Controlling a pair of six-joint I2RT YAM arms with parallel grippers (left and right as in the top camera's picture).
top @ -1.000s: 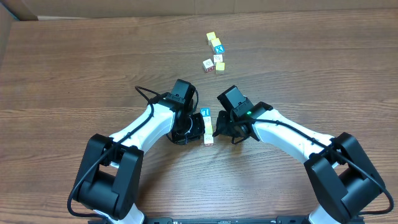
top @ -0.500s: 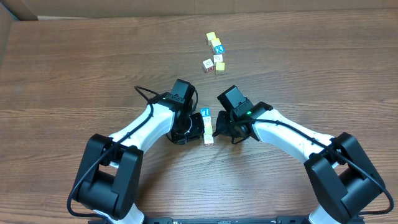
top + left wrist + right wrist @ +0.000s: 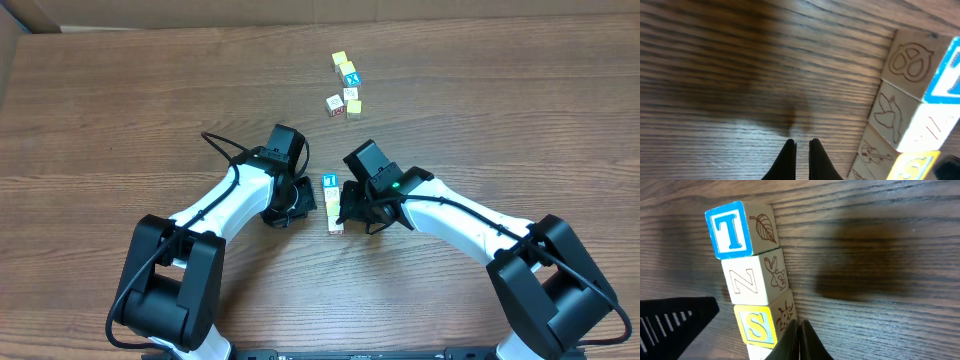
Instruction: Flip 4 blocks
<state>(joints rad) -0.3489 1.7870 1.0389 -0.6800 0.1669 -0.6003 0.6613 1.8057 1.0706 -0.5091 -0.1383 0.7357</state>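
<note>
Your left gripper (image 3: 801,146) and right gripper (image 3: 799,328) were both pinched shut, holding nothing. The blocks (image 3: 331,204) lay in a row mid-table between them, long axis running toward the near edge; the right one sat nearer, perhaps touching the row's side.
</note>
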